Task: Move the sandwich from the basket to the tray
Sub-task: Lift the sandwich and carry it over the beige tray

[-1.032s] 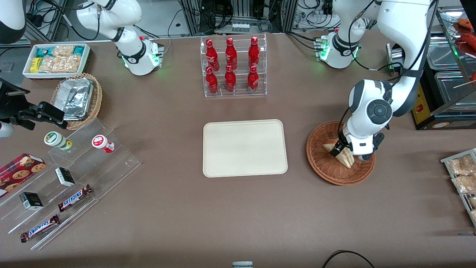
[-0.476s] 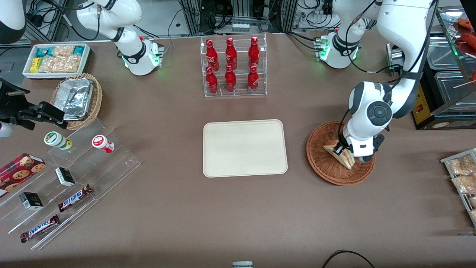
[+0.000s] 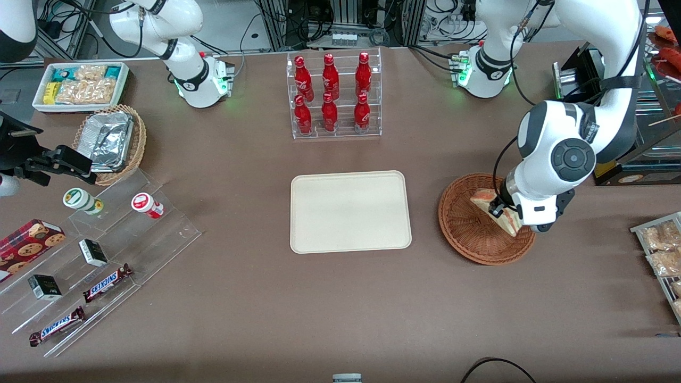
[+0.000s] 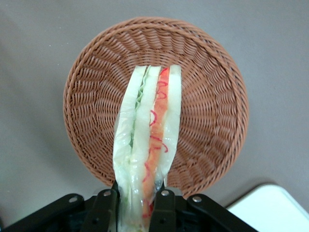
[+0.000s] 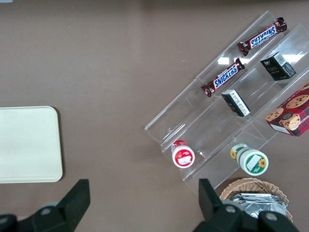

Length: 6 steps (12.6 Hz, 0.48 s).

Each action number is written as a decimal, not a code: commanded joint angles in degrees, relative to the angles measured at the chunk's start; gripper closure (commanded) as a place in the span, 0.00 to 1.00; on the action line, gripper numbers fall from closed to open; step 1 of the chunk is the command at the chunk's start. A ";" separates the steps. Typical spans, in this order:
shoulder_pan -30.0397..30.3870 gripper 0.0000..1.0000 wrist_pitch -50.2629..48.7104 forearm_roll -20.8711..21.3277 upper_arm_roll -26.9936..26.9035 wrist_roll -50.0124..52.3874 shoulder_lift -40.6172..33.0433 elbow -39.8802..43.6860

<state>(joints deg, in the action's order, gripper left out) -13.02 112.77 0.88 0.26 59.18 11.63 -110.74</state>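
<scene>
- The gripper [image 3: 501, 208] hung above the basket [image 3: 462, 230], its two black fingers [image 4: 104, 209] closed on the wide end of the sandwich [image 3: 492, 205].
- In the wrist view, the sandwich [image 4: 147, 140] stood out from between the fingers, edge-on, with green filling on one side and red on the other; the basket [image 4: 212, 96] lay beneath it with nothing in it.
- From the front, the sandwich showed over the part of the basket farther from the camera, toward the working arm's end; whether it hung clear of the weave there could not be told from that view.
- The tray [image 3: 350, 211] sat at mid-table with nothing on it, well apart from the basket, toward the parked arm's end; a corner of the tray [image 4: 270, 208] showed in the wrist view.
- A clear rack of red bottles [image 3: 333, 93] stood farther from the camera than the tray.
- Toward the parked arm's end lay a white bin of snack packets [image 3: 81, 85], a tan basket of foil containers [image 3: 110, 141] and a stepped clear stand [image 3: 101, 266] with two Snickers bars [image 3: 106, 283], small boxes and two little cups.
- A box of biscuits [image 3: 26, 242] rested at that stand's edge.
- At the working arm's end, a rack of bagged snacks [image 3: 662, 252] showed at the table's edge.
</scene>
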 commanded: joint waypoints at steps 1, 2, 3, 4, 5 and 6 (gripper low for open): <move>-3.22 0.94 -1.41 -0.36 -0.08 -4.68 0.93 1.57; -4.80 0.94 -1.93 -0.44 0.61 -5.56 1.89 2.88; -5.95 0.94 -3.42 -0.44 0.88 -7.48 2.95 4.38; -6.92 0.94 -4.48 -0.88 2.19 -9.76 4.35 5.87; -7.36 0.94 -4.66 -1.84 3.86 -10.65 5.58 7.10; -8.24 0.94 -4.58 -1.94 5.79 -10.40 6.90 7.72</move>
<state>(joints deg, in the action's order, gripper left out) -19.83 110.14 -0.10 4.08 50.58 15.14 -106.86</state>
